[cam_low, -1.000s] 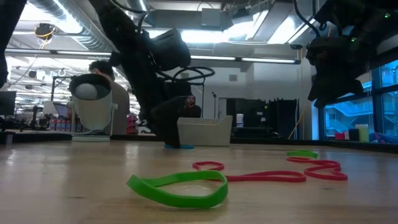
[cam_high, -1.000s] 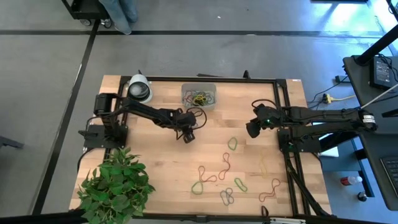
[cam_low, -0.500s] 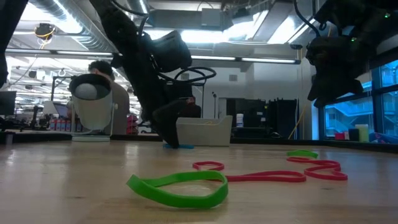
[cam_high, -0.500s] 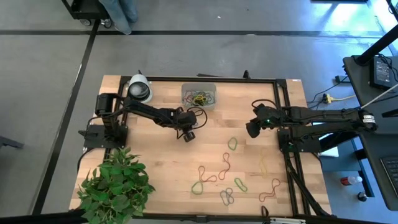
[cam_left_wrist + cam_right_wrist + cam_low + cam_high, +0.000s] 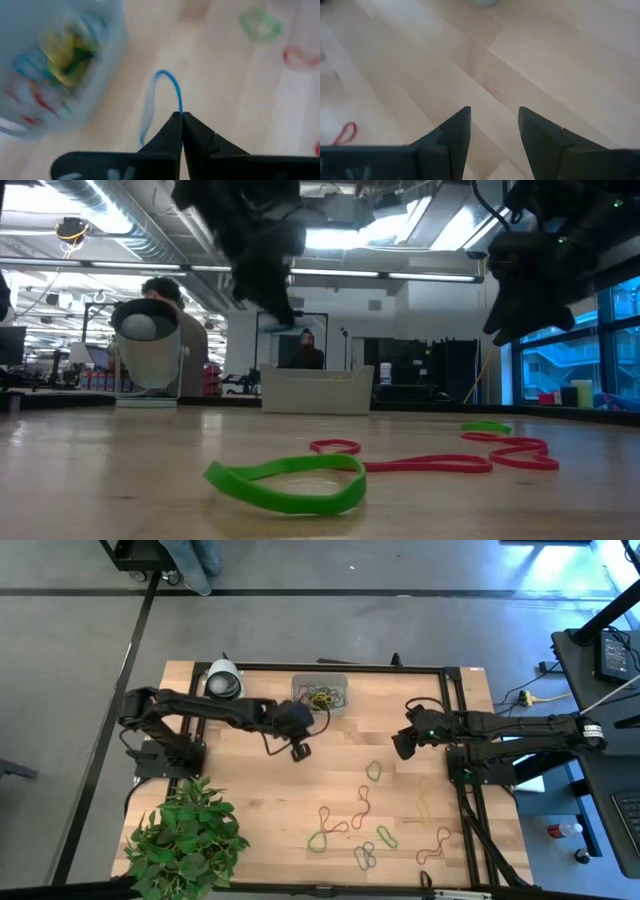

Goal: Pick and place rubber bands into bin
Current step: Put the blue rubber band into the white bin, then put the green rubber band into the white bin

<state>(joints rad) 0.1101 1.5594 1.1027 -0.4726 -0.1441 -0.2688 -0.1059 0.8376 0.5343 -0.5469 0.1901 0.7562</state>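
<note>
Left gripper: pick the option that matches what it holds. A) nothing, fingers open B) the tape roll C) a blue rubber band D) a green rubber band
C: in the left wrist view the left gripper is shut on a blue rubber band that loops out from its tips, near the bin.

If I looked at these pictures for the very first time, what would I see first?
Probably the left gripper, lifted above the table near the bin and pinching a thin blue rubber band. Next, the bright loose rubber bands scattered over the table's front right part, and the leafy green plant at its front left corner.
</note>
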